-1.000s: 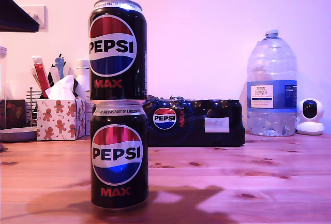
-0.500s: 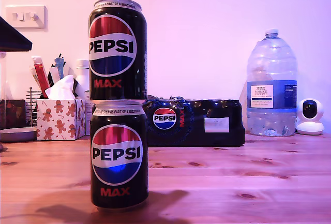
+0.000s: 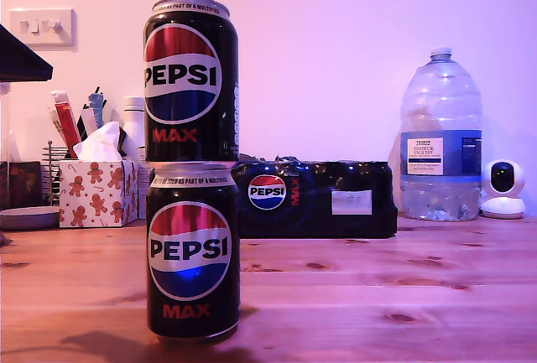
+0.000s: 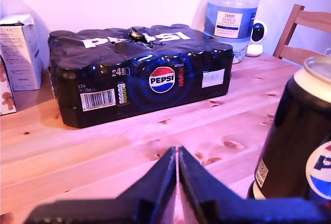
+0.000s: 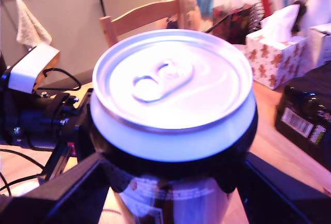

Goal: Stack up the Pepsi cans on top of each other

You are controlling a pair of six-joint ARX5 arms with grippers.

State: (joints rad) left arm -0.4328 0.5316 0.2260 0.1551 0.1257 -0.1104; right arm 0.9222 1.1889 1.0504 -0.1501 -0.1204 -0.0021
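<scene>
Third Pepsi can point(image 5: 173, 110) pinched in my second pincer point(image 5: 170, 182); my first pincer point(image 4: 177, 164) pressed together, Pepsi multipack on table point(image 4: 103, 151) ahead.

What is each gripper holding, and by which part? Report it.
My second gripper clamps a Pepsi can by its side wall below the top rim. My first gripper is shut and holds nothing.

Pepsi multipack point(image 3: 315, 199), water bottle point(image 3: 440, 141), small camera point(image 3: 503, 189), tissue box point(image 3: 96, 187) along wall; wooden table point(image 3: 377, 287).
</scene>
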